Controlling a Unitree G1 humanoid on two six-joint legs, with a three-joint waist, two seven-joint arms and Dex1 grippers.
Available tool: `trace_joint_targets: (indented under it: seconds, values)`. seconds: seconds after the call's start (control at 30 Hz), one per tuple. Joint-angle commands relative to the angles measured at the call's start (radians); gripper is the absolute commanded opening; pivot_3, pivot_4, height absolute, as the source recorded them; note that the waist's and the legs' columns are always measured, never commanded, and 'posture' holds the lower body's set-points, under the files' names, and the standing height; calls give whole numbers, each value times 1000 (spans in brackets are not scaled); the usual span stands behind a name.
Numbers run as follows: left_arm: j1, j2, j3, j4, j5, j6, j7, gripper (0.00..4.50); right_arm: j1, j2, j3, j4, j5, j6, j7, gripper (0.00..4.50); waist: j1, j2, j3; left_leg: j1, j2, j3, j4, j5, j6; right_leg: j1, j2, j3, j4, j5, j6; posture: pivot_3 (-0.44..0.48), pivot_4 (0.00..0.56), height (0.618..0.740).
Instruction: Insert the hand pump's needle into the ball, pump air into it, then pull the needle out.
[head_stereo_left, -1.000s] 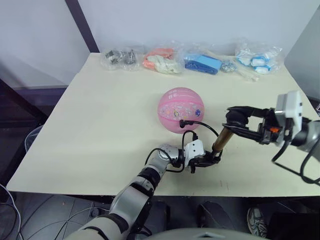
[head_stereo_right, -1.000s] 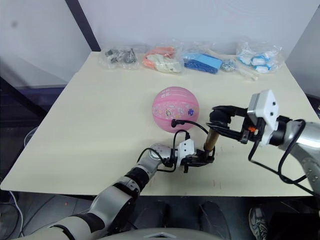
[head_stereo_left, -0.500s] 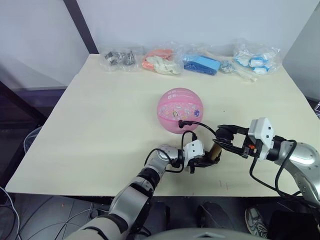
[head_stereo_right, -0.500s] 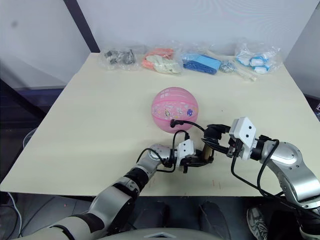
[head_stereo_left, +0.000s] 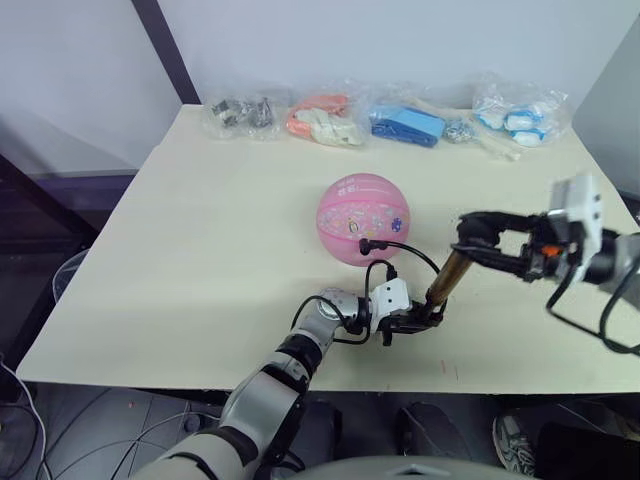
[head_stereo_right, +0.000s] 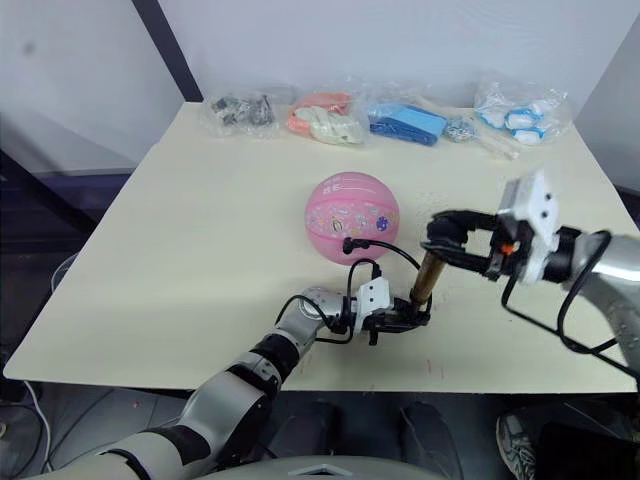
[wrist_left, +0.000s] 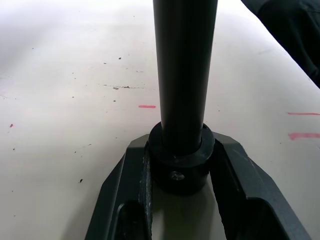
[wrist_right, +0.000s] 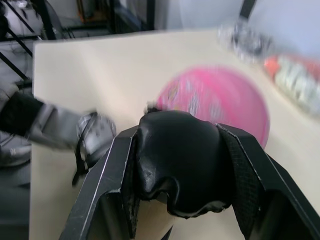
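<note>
The pink ball (head_stereo_left: 362, 218) rests mid-table. The hand pump (head_stereo_left: 446, 279) stands tilted just near and right of it, its gold cylinder rising from a black end cap (wrist_left: 179, 167). My left gripper (head_stereo_left: 412, 320) is shut on that end cap at the table surface. My right gripper (head_stereo_left: 470, 236) is shut on the black handle (wrist_right: 180, 165) at the pump's raised top. A thin black hose (head_stereo_left: 400, 252) loops from the pump to a small black fitting (head_stereo_left: 365, 243) pressed against the ball's near side. The needle itself is hidden at that spot.
Several clear bags of small items lie along the table's far edge: dark parts (head_stereo_left: 240, 113), pink-orange items (head_stereo_left: 322, 120), a blue item (head_stereo_left: 405, 125), blue-white pieces (head_stereo_left: 515, 115). The table's front edge (head_stereo_left: 330, 378) runs close under my left forearm.
My right gripper pushed the pump handle down towards the left gripper half a second ago and has now drawn it back up. The left gripper and the ball stayed put.
</note>
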Motion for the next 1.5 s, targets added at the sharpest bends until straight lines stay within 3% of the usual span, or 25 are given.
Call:
trace_joint_targets:
  seconds: [0.03, 0.43, 1.07, 1.5]
  values:
    - [40, 26, -38, 78, 57, 32, 4, 1129, -72, -37, -100, -15, 79, 33, -17, 1960, 0, 0, 0, 0, 0, 0, 0, 0, 0, 0, 0, 0, 0, 0, 0, 0, 150, 740]
    - [38, 28, -35, 84, 50, 37, 2, 1129, -191, -103, -138, 22, 139, 86, -32, 1960, 0, 0, 1, -1, 0, 1, 0, 0, 0, -1, -1, 0, 0, 0, 0, 0, 150, 740]
    - [37, 26, -23, 80, 33, 21, 14, 1129, 133, 126, 178, -8, -195, -148, -51, 1960, -3, -6, -6, 2, 1, 1, 0, 0, 0, 1, 1, 1, 0, 0, 0, 0, 150, 740]
    - [36, 26, -27, 78, 37, 29, 22, 1129, 263, 249, 305, 140, -379, -331, -38, 1960, -7, -7, -9, 3, 1, 2, -1, 0, 0, 2, 1, 1, 0, 0, 0, 0, 150, 740]
